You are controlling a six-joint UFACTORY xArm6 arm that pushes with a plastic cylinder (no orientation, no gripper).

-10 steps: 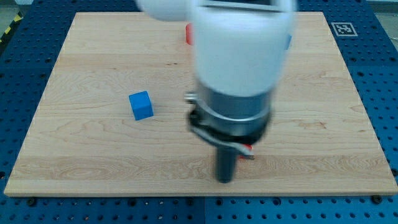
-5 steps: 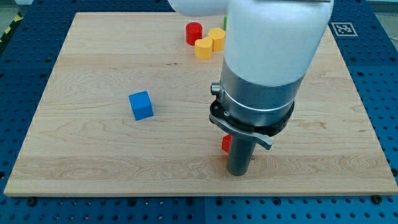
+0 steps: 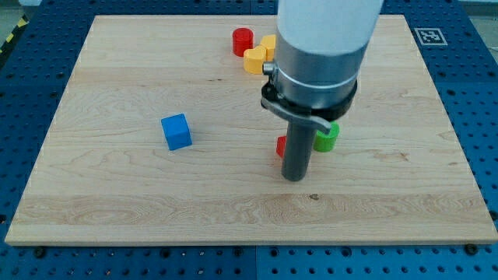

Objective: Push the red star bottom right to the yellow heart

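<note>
My tip (image 3: 294, 178) rests on the wooden counter (image 3: 117, 194), toward its near edge and a little right of centre. There is no grasping hand on this arm, only the straight dark rod, so nothing is open, closed or held. A small red block (image 3: 280, 145), mostly hidden behind the rod and presumably the red star, sits just to the left of the rod and slightly farther back than the tip; whether rod and block are touching cannot be told from this angle. A green block (image 3: 327, 137), its shape unclear, peeks out just to the right of the rod at about the same depth. Well to the left sits a blue cube (image 3: 177, 131), apart from everything else. At the far side of the counter, a red cylinder (image 3: 243, 40) stands beside two yellow blocks (image 3: 260, 54), one of them likely the yellow heart, partly covered by the arm's body.

The move turns on one relation: the red block lies up and left of the tip, while its goal lies far beyond it, just near and right of the yellow pair. In my judgement the tip is on the near side of the block, roughly placed to drive it away toward the far edge.
</note>
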